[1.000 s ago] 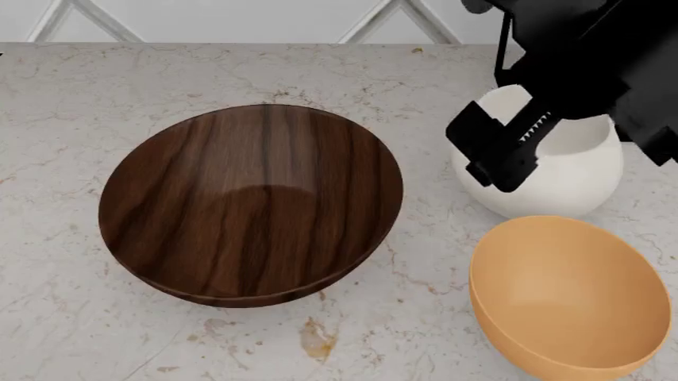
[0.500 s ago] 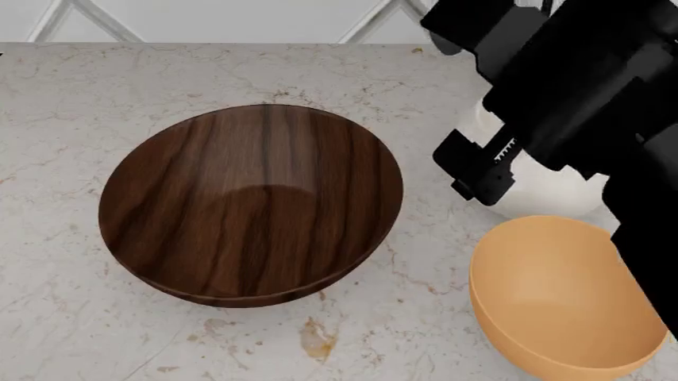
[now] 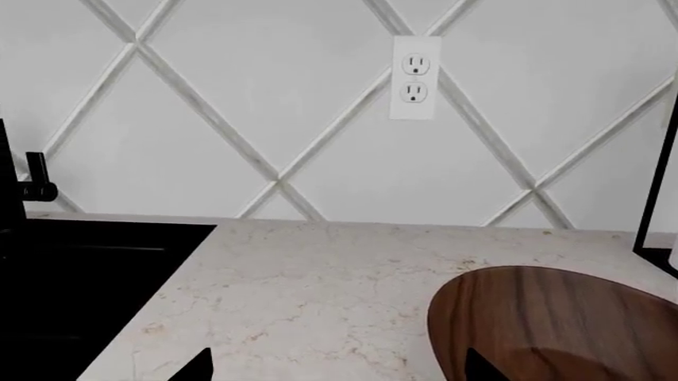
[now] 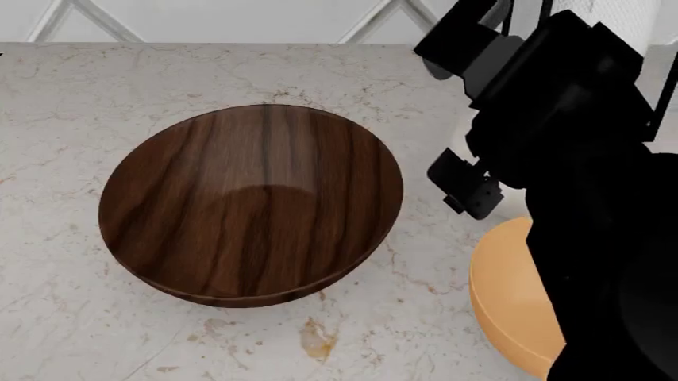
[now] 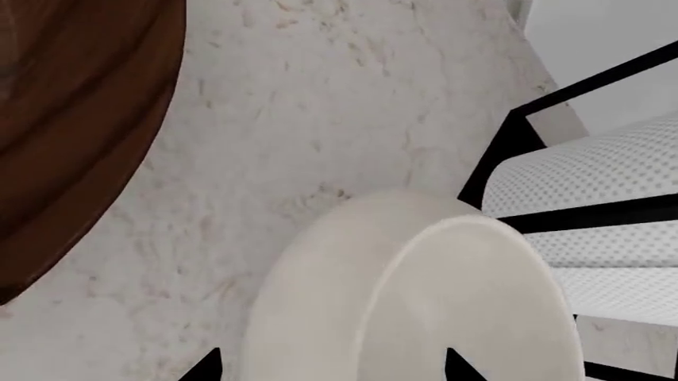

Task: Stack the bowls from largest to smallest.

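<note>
1. Right now the white pot-like bowl's near wall sits directly between my right gripper's (image 5: 329,367) spread fingertips, rim level with them.
2. Beside it, the orange-tan bowl (image 4: 509,302) lies half hidden under the arm.
3. Farther off rests the wood-grain bowl (image 4: 251,202).
4. Behind the claw stands a paper-towel roll (image 5: 604,206).
5. My left gripper's (image 3: 333,373) tips appear apart, empty.

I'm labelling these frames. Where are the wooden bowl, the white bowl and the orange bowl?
wooden bowl (image 4: 249,202): head view, inner floor.
white bowl (image 5: 350,294): right wrist view, outer wall below the rim.
orange bowl (image 4: 506,294): head view, visible left part of the inside.
</note>
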Controlling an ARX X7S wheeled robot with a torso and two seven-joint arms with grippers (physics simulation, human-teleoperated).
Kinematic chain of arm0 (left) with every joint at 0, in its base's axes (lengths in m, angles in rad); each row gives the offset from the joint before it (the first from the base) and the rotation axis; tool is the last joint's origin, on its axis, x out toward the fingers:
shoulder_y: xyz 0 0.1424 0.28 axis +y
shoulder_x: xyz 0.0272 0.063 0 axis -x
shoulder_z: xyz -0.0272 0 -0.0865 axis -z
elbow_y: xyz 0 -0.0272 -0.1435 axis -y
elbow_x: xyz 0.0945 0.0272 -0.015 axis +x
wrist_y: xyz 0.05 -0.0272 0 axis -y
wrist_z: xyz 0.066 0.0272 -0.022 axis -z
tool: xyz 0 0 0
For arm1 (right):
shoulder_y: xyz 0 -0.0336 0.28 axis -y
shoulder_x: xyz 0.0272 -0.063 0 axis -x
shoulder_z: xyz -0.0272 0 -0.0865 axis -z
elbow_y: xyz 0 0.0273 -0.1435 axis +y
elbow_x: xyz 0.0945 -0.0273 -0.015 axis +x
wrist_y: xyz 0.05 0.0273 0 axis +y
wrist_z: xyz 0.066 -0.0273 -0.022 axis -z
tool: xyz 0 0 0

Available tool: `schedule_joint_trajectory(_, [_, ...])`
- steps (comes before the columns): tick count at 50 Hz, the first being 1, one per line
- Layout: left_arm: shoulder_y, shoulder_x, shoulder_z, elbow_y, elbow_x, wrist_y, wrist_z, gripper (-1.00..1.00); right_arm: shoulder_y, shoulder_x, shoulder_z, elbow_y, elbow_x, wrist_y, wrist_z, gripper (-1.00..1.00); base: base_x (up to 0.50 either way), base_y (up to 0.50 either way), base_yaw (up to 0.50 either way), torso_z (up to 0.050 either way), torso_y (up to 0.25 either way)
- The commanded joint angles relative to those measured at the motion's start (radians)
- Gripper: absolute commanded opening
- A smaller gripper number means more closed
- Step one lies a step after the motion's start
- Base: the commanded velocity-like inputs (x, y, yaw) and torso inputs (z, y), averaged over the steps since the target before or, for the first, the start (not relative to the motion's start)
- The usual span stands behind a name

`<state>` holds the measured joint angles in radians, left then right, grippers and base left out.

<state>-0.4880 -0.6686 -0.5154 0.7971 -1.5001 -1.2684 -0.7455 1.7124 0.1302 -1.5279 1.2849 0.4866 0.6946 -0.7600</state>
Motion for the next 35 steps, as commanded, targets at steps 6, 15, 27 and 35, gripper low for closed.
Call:
schedule_joint_trajectory(6, [0.01, 0.014, -0.016, -0.008, 0.028, 0.036, 0.021, 1.0, -0.046, -0.035, 0.131, 0.023, -0.126, 0.005, -0.046, 1.0, 0.0, 0.0, 0.0, 0.0, 0.0])
schedule_joint_trajectory(15, [0.008, 0.009, -0.011, -0.009, 0.019, 0.041, 0.011, 1.0, -0.053, -0.037, 0.189, 0.022, -0.201, -0.042, -0.05, -1.0, 0.0, 0.0, 0.0, 0.0, 0.0])
schedule_joint_trajectory(27, [0.009, 0.003, -0.007, -0.008, 0.01, 0.05, 0.007, 1.0, 0.033, -0.04, 0.226, 0.022, -0.288, -0.084, -0.044, -1.0, 0.0, 0.0, 0.0, 0.0, 0.0])
schedule_joint_trajectory(35, [0.007, -0.007, -0.011, -0.008, -0.012, 0.056, -0.007, 1.0, 0.093, 0.0, 0.232, -0.123, -0.291, -0.002, -0.068, -1.0, 0.0, 0.0, 0.0, 0.0, 0.0])
